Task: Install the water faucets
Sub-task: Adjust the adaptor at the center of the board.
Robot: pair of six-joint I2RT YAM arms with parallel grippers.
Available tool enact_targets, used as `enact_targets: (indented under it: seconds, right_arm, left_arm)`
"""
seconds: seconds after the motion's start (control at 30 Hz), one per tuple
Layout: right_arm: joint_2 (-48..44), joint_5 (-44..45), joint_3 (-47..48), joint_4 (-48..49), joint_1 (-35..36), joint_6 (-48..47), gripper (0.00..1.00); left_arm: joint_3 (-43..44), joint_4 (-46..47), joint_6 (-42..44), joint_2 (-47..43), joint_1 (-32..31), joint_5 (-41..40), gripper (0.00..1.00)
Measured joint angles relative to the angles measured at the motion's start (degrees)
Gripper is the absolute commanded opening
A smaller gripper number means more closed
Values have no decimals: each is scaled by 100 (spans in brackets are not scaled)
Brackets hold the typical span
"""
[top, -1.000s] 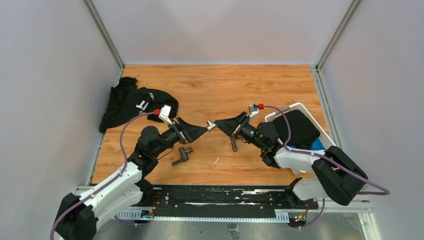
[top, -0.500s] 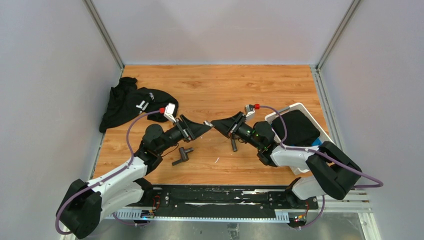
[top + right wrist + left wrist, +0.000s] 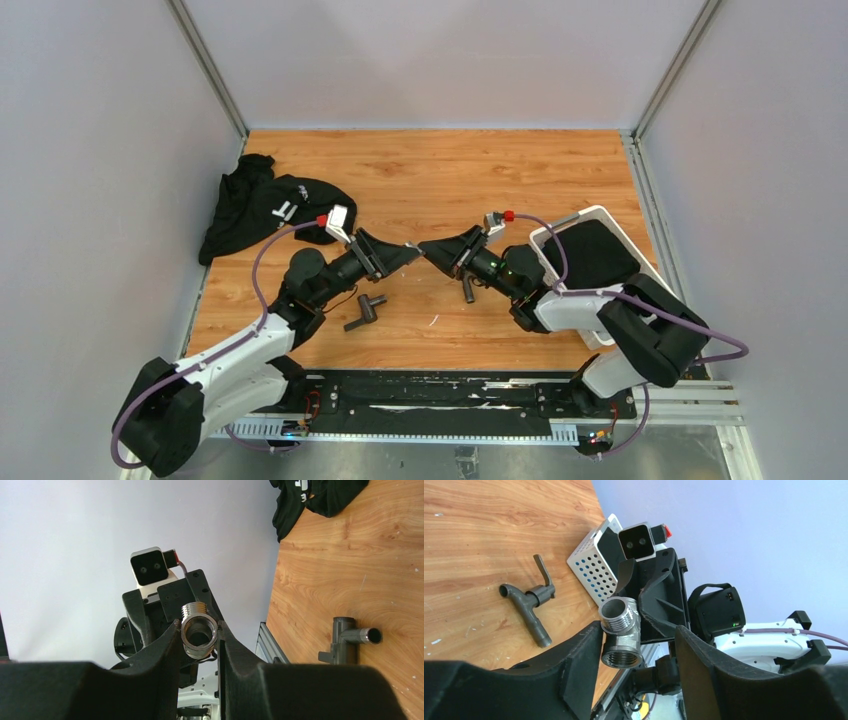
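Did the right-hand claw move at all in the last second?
Yes. The right gripper, holding the silver fitting, slid slightly left, away from the white basket.

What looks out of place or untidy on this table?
A black garment lies crumpled at the table's far left corner, unrelated to the faucets lying loose near the middle. Nothing looks spilled or damaged.

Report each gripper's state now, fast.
Left gripper: open, jaws either side of the silver tee fitting, not clamped.
Right gripper: shut on the silver tee fitting.
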Motion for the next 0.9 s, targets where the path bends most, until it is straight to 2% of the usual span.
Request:
enact_targets:
  seconds: [0.43, 0.57, 0.77, 0.8, 0.9]
  right_arm:
    - [216, 52, 0, 439, 68, 315, 0]
    - [280, 59, 0, 522, 76, 365, 0]
    - [407, 129, 0, 686, 111, 426, 0]
    - [420, 133, -2, 706, 114, 428, 3]
    - [426, 133, -15, 728, 114, 428, 31]
  left_arm:
    - [-50, 4, -146, 17, -2, -232, 38]
    - [-57, 2, -197, 20, -2, -291, 27]
    - [-70, -2, -289, 20, -2, -398, 0]
    - [-72, -2, -299, 17, -2, -409, 0]
    - [-92, -17, -367, -13, -22, -452, 0]
